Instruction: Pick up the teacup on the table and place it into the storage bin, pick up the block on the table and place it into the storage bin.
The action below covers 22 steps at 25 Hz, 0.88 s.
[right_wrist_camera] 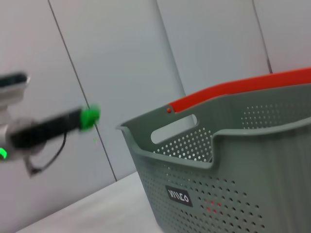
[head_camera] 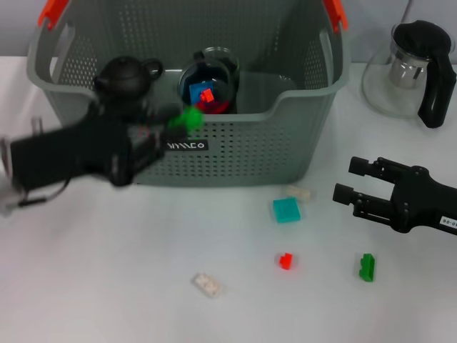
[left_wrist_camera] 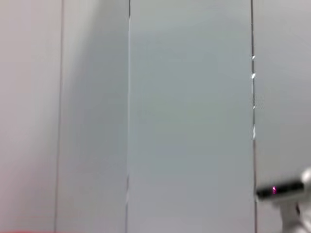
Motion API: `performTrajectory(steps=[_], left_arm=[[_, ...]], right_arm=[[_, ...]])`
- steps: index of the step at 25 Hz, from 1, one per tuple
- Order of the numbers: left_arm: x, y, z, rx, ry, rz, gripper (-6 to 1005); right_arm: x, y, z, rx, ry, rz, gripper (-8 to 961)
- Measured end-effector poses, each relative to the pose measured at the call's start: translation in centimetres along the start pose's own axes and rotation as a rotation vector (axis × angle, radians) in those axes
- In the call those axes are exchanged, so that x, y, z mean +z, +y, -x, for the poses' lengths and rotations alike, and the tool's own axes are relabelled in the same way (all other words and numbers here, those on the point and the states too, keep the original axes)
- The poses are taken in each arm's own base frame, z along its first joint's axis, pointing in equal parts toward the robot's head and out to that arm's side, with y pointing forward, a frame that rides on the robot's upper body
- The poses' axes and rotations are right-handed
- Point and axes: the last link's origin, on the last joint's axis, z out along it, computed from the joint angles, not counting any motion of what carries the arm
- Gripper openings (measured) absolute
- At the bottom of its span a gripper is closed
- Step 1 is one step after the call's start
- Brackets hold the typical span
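My left gripper (head_camera: 178,123) is shut on a small green block (head_camera: 191,116) and holds it in the air at the front wall of the grey storage bin (head_camera: 235,153), near its black label. The arm is blurred. The right wrist view shows the same green block (right_wrist_camera: 90,115) at the left gripper's (right_wrist_camera: 80,119) tip, beside the bin (right_wrist_camera: 233,160). Inside the bin stand a dark glass teacup (head_camera: 208,75) with blue and red blocks in it and a small black teapot (head_camera: 127,76). My right gripper (head_camera: 347,180) is open and empty, low over the table right of the bin.
Loose blocks lie on the white table in front of the bin: teal (head_camera: 286,209), red (head_camera: 285,261), green (head_camera: 367,266), and pale ones (head_camera: 208,285) (head_camera: 298,191). A glass kettle with a black handle (head_camera: 413,70) stands at the back right.
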Motion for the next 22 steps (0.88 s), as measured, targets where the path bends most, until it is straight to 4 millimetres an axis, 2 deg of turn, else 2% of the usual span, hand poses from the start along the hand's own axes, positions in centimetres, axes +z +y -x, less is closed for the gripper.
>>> performTrajectory(steps=[6,12,13,14,15,16,22], left_arm=[[3.9,-4.0,-5.4,-0.112,-0.031,0.053,285],[7.0,-7.6,-8.7,-0.164,-0.292,-0.075,304],[7.0,-7.6,-8.7,-0.164,-0.292,-0.075,307],[7.9,-8.5,-9.2,-0.160,-0.416,-0.146,310],[7.9,-8.5,-9.2,-0.160,-0.416,-0.146,314],[8.5,-9.2,-9.3,-0.155,-0.505,-0.210,317],[10.9,-9.7,-7.5,-0.119,-0.729,-0.320,335]], right_arm=[[0.1,0.1,-0.1,-0.003,0.002,0.002,760],[0.2,0.2,-0.2,-0.005,0.001,0.002,760],[0.2,0.2,-0.2,-0.005,0.001,0.002,760],[0.2,0.2,-0.2,-0.005,0.001,0.001,760],[0.2,0.2,-0.3,-0.005,0.002,-0.001,760],[0.1,0.1,-0.3,-0.006,0.002,-0.002,760],[0.2,0.0,-0.3,-0.008,0.006,-0.013,760]])
